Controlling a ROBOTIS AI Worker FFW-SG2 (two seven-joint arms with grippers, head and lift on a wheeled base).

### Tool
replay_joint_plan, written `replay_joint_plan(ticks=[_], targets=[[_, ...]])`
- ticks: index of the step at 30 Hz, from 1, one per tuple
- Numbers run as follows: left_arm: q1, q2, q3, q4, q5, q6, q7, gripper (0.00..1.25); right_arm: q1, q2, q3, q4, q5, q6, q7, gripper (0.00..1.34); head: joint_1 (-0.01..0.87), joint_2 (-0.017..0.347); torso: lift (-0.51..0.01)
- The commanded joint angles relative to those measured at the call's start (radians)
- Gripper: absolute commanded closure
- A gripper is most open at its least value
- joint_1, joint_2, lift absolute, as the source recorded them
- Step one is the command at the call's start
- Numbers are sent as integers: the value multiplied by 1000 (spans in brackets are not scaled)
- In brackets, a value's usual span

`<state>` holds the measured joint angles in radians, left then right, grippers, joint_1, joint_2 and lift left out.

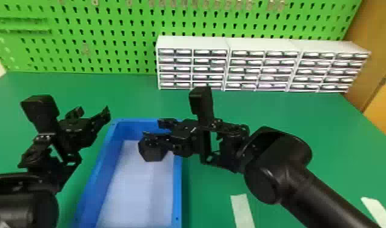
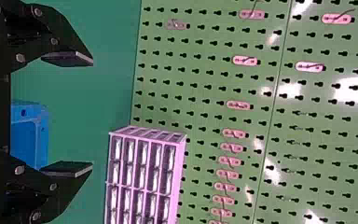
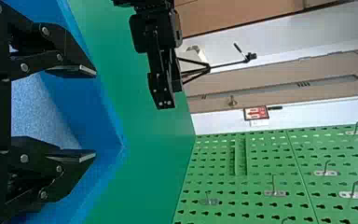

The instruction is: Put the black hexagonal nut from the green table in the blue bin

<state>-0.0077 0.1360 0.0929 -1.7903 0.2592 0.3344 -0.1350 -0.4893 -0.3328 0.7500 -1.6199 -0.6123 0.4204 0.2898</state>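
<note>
1. The black hexagonal nut (image 1: 153,153) shows within the outline of the blue bin (image 1: 177,197), towards its far end. I can't tell if it rests on the bin's floor or is just above it.
2. My right gripper (image 1: 152,129) is the nearer one, reaching in over the bin's right rim. Its fingers are spread wide, with nothing between them in the right wrist view.
3. What counts now: in the head view the nut lies just below my right fingers and on my side of them, its top edge meeting the nearer finger's outline. Whether they touch, I can't say. It looks about as wide as it is tall, so I find no long axis to line up with.
4. My left gripper (image 1: 91,112) is also wide apart, outside the bin, by its far left corner.
5. I judge the release made, or very nearly. Next I should move my right fingers back over the right rim. They are high enough to clear the bin wall.
</note>
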Motion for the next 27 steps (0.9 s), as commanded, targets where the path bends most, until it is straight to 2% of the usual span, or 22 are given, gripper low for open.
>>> replay_joint_plan(ticks=[1,15,21,27], targets=[[0,1,-1,0,0,0,0,456,0,0,-1,2,0,0,0,633,691,9,-97],[-2,-1,1,0,6,0,0,456,43,6,-72,3,60,21,0,578,691,9,-97],[0,1,2,2,8,0,0,456,80,18,-149,2,91,38,2,576,691,9,-97],[0,-1,7,6,26,0,0,456,126,41,-265,-2,137,49,2,564,691,9,-97]])
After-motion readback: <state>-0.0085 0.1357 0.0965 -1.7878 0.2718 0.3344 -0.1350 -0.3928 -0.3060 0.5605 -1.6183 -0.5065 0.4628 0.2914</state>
